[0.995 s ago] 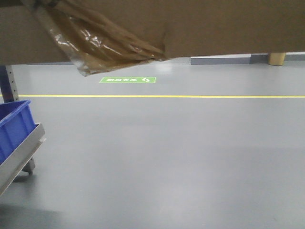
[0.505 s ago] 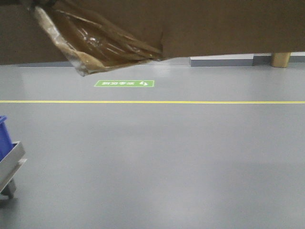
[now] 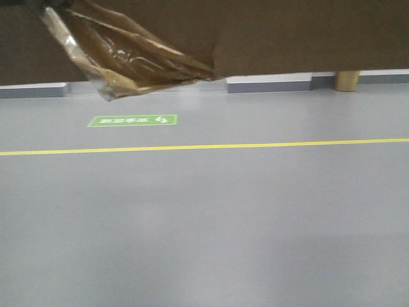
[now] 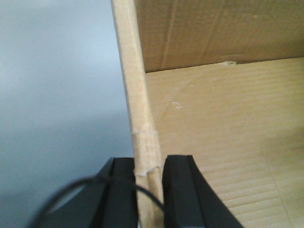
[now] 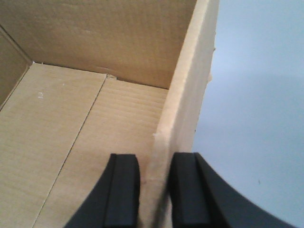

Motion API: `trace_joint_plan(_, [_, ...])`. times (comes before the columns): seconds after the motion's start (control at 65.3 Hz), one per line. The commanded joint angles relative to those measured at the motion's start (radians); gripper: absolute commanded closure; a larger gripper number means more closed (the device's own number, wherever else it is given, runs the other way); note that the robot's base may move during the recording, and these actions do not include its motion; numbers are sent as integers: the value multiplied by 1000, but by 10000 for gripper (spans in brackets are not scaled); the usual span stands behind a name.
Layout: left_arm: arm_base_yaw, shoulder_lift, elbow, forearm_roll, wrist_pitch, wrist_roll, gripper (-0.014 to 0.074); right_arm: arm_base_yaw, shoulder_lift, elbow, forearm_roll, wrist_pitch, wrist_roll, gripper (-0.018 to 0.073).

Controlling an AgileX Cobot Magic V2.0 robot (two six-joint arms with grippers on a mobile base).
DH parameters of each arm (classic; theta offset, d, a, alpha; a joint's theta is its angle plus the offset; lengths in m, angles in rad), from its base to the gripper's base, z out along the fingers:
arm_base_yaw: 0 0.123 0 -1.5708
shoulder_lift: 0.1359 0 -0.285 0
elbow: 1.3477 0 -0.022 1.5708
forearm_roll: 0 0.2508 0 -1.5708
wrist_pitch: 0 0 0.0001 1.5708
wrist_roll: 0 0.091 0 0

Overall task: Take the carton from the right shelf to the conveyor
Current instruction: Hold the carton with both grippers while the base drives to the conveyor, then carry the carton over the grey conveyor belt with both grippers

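Because the carton (image 3: pixel 287 38) looks too wide for one arm, my left pincer (image 4: pixel 148 164) and right pincer (image 5: pixel 154 159) each pinch an opposite side wall at 6 o'clock, holding it aloft at 12 o'clock above grey floor (image 3: pixel 204 224), conveyor out of view.

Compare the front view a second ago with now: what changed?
The blue bin and its metal stand slid out of frame leftward; the green floor sign moved left and down, the yellow line down. The carton with its tape tuft stays across the top.

Grey glossy floor (image 3: pixel 211 224) with yellow line (image 3: pixel 192 147) and green sign (image 3: pixel 132 120).
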Motion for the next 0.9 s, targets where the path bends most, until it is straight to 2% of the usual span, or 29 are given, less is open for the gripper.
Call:
trace_joint_plan(0.0, [-4, -13, -3, 34, -35, 8, 613, -2, -15, -4, 14, -33, -17, 629])
trace_joint_plan(0.367, [-4, -13, -3, 106, -35, 8, 613, -2, -15, -4, 14, -38, -17, 629])
trace_joint_plan(0.888, [-4, -13, -3, 264, -35, 8, 613, -2, -15, -4, 21, -127, -17, 629])
